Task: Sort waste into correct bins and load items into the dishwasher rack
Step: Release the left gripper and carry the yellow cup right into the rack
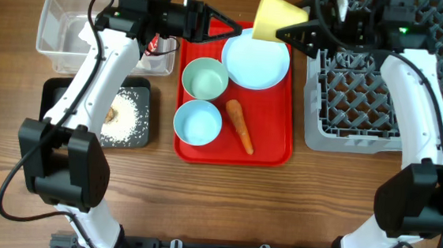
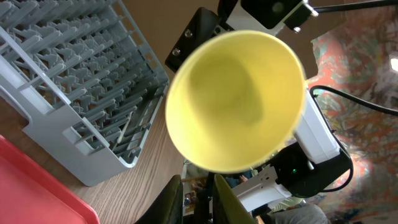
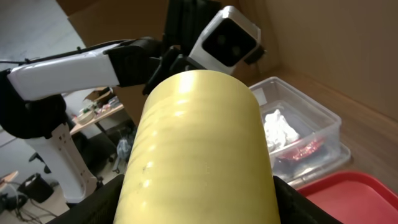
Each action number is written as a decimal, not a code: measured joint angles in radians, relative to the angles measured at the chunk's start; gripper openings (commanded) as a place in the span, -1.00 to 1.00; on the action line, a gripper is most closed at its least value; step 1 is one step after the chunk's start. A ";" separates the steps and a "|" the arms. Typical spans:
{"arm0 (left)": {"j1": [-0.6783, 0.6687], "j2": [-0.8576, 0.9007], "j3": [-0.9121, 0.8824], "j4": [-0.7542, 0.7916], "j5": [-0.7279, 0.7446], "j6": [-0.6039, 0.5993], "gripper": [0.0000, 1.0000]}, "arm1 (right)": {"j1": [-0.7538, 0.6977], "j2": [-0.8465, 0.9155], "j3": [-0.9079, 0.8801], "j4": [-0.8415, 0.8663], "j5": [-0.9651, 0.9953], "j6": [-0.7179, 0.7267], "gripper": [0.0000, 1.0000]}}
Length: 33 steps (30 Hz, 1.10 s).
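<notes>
Cup (image 1: 280, 18), yellow, held aloft on its side over 12 o'clock edge of red tray (image 1: 274, 136), mouth turned toward left gripper (image 2: 196, 190). Right gripper (image 3: 199, 202) clamped round cup body. Left fingers parted only narrowly, nothing gripped, tips just below rim. Rack (image 1: 358, 103) seen at tray's 3 o'clock.

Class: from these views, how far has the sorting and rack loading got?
Done: napkin and red wrapper lie in the clear tub; rice and brown lump in the black tray. In hand: the right gripper holds the yellow cup in the air. Left: carrot, plate, green bowl and blue bowl sit on the red tray; no dish shows in the rack.
</notes>
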 measured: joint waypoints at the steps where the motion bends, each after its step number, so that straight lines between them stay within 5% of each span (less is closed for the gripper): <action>1: 0.000 0.000 0.000 0.000 0.000 0.000 -0.68 | -0.007 0.000 0.000 -0.008 0.001 -0.005 0.19; 16: 0.000 0.000 0.000 -0.020 -0.084 0.000 -0.59 | -0.022 0.000 0.000 -0.130 0.393 0.120 0.21; 33: 0.000 0.000 0.000 -0.353 -0.668 0.000 -0.59 | -0.048 -0.134 0.128 -0.626 1.085 0.356 0.33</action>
